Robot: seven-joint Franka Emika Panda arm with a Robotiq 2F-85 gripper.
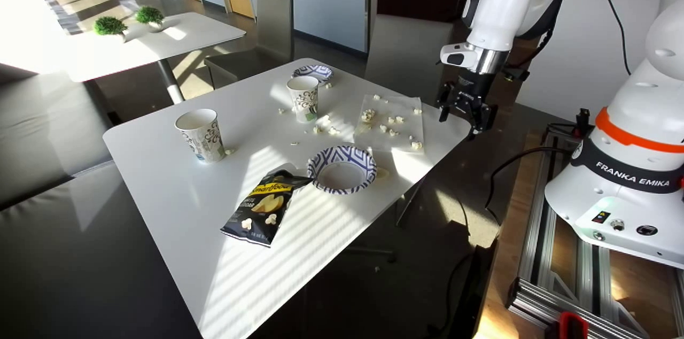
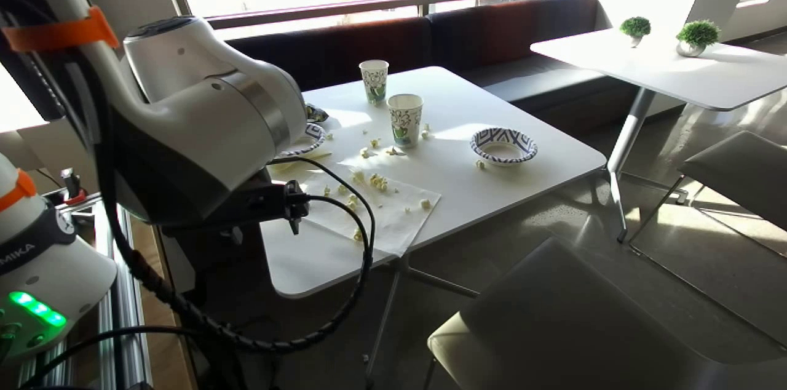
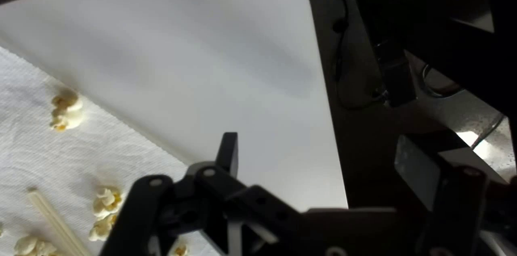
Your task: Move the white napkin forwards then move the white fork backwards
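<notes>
Grpr (image 3: 317, 149) spread wide, empty, prob. above tbl edge (image 3: 326, 106)

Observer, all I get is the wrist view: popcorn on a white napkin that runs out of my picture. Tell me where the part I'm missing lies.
Observer: In an exterior view, one corner of the napkin comes right to the edge of the table; whether it hangs over, I can't tell.
Operator: Noted. Now name the nearest tall thing, so I don't push the napkin into it.
Observer: That is a paper cup, standing upright and apart from the napkin, farther from the robot's base.
</notes>
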